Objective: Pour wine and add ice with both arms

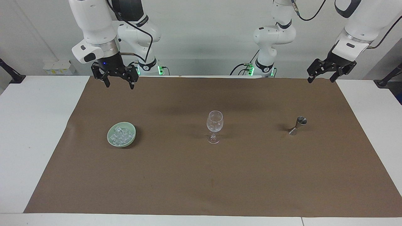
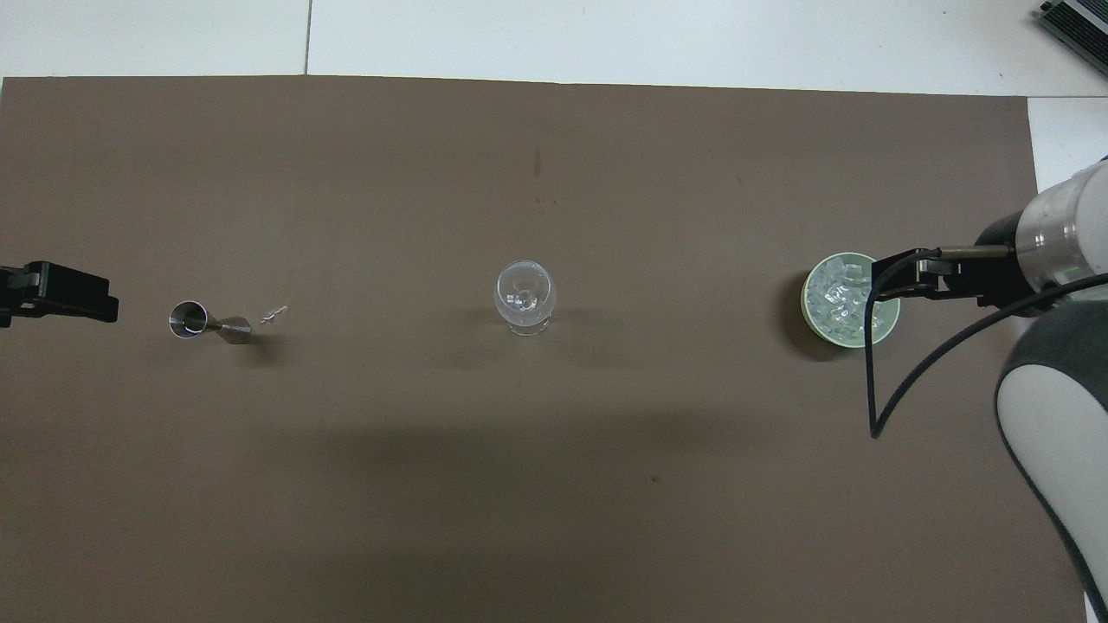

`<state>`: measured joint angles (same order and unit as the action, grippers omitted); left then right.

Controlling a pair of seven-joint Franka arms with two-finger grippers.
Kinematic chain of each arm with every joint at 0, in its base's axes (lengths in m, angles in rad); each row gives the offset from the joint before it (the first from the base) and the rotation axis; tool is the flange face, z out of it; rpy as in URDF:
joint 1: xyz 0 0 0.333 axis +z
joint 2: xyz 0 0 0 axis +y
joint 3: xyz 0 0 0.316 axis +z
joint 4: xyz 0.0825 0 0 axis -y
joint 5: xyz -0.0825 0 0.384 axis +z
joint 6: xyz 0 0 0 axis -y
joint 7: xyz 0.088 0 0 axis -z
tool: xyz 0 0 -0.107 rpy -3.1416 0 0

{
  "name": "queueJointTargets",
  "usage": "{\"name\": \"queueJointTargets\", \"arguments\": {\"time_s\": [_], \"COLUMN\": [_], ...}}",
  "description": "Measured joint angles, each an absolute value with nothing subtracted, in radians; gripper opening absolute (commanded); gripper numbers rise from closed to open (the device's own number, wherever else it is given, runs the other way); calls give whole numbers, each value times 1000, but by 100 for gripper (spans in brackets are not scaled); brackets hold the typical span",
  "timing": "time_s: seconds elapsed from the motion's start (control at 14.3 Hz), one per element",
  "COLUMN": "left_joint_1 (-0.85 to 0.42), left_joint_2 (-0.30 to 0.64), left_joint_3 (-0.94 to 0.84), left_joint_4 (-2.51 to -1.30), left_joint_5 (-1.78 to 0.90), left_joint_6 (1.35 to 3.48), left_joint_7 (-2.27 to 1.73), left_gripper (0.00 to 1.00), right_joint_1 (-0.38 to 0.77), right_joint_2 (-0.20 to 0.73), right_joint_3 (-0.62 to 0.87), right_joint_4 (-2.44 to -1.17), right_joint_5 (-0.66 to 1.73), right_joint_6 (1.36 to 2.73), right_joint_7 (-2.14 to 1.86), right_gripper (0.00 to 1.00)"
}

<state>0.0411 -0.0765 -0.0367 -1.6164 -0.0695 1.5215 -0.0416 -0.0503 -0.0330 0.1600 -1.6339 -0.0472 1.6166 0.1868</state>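
I see the ice (image 1: 121, 135) heaped in a pale green bowl (image 1: 110, 140) that sits on the brown mat (image 1: 201, 175) toward the right arm's end of the worktop (image 1: 31, 125). The cubes lie jumbled, so they share no common axis or heading. A clear stemmed glass (image 1: 214, 125) stands upright at the middle of the mat, bowl opening straight up. Toward the left arm's end, a steel jigger (image 1: 297, 125) stands on one cone, its long axis upright. Bowl, glass and jigger form a row parallel to the worktop's long edges, all well apart from each other.

My right claw (image 1: 119, 82) hangs high above the mat near the ice bowl, fingers pointing down and spread wide, holding nothing. My left claw (image 1: 321, 76) hangs high above the mat at the left arm's end, fingers also spread and empty. In the overhead view the left claw (image 2: 59, 292) shows only as a dark tip at the frame's edge.
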Motion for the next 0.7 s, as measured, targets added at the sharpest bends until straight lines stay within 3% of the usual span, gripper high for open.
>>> {"name": "queueJointTargets", "arguments": {"time_s": [0.7], "left_joint_1": [285], "left_joint_2": [-41], "left_joint_3": [-24], "left_joint_4": [-1671], "left_joint_5": [-239], "left_joint_6": [1527], "left_joint_7": [-137], "left_gripper": [100], "right_joint_1": [-50], "right_joint_2": [-33], "right_joint_3": [160], "right_joint_4": [-1634], "right_joint_5": [-47], "right_joint_6": [1617], "right_joint_7": [187], "right_gripper": [100]}}
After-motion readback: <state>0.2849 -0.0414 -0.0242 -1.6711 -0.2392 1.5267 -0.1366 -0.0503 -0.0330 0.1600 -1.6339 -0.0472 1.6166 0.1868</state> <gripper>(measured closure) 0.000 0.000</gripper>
